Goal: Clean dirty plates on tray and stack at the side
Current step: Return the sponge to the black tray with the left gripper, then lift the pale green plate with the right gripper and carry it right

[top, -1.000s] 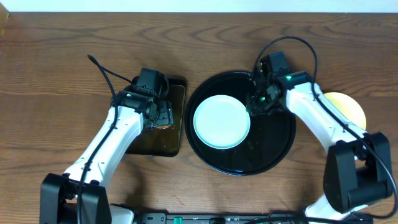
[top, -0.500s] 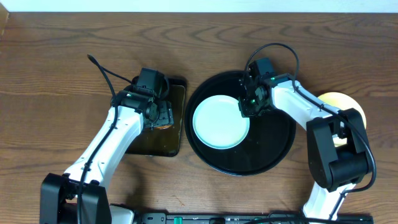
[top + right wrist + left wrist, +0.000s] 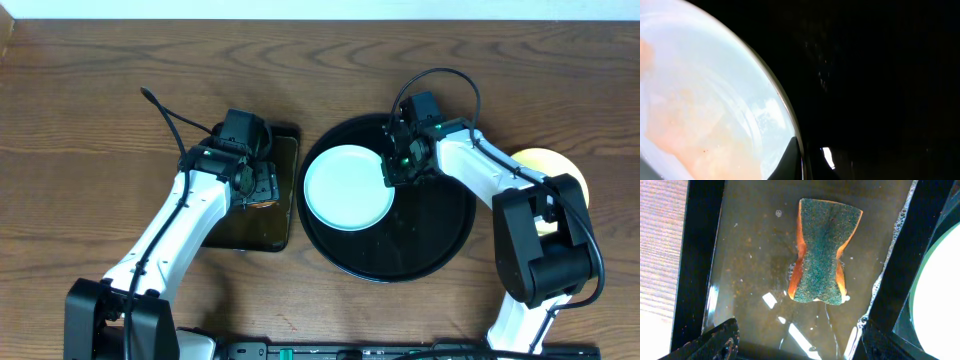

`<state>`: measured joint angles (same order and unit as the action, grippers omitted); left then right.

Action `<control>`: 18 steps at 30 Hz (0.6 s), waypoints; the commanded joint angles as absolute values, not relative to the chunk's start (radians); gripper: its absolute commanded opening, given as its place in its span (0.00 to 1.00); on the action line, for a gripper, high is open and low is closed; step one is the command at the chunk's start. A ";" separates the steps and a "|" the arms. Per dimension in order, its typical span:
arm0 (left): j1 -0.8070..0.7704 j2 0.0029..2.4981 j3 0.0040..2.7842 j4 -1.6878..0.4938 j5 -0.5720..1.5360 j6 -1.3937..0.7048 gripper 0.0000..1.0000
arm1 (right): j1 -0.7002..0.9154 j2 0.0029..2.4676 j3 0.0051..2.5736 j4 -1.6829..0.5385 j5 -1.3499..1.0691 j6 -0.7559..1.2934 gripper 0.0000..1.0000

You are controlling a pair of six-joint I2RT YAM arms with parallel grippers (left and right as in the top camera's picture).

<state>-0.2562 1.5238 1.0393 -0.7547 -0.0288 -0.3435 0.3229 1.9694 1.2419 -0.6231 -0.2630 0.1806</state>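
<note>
Released left jaws should clench the sponge ahead by its waist; right jaws beside mint plate: cannot tell.

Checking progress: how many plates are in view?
2. A mint plate on the round tray; a yellow plate on the table to its right, partly behind the right arm. Another may be hidden beneath it.

Likely robot lab: wood-grain table, left arm, right arm, trailing black cable.
</note>
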 commanded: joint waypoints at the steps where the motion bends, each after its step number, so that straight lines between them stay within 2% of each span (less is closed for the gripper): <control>1: -0.255 1.523 1.039 -0.758 -0.026 -0.354 0.80 | 0.281 1.936 1.241 -0.609 -0.276 0.208 0.01; 8: -0.255 1.523 1.039 -0.758 -0.027 -0.354 0.80 | 0.217 1.781 1.241 -0.638 -0.289 0.167 0.01; 12: -0.255 1.523 1.039 -0.758 -0.027 -0.354 0.80 | 0.199 1.714 1.241 -0.664 -0.214 0.167 0.01; 18: -0.255 1.523 1.039 -0.753 -0.027 -0.354 0.80 | 0.197 1.563 1.241 -0.746 0.127 0.124 0.01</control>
